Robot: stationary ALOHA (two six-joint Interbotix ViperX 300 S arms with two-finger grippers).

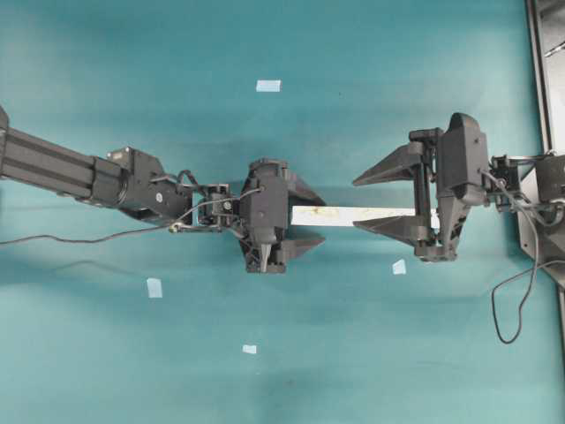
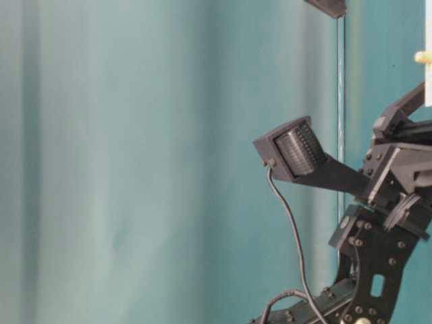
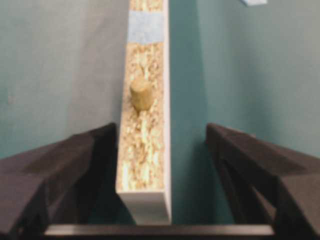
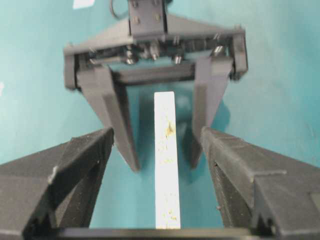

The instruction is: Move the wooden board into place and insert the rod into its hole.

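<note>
The wooden board (image 1: 362,215) lies on the teal table between the two grippers, a pale narrow strip; in the left wrist view the board (image 3: 145,145) has a pale blue patch (image 3: 146,27) across it. The rod (image 3: 141,95), a short tan peg, stands in the board's rough face. My left gripper (image 1: 320,218) is open around the board's left end: one finger (image 3: 85,160) sits close beside it, the other stands well off. My right gripper (image 1: 357,205) is open astride the board's right part (image 4: 165,170), touching nothing.
Several pale blue tape squares lie on the table, among them one at the back (image 1: 268,86), one at the left front (image 1: 154,287) and one near the right gripper (image 1: 399,266). A dark frame (image 1: 540,79) runs along the right edge.
</note>
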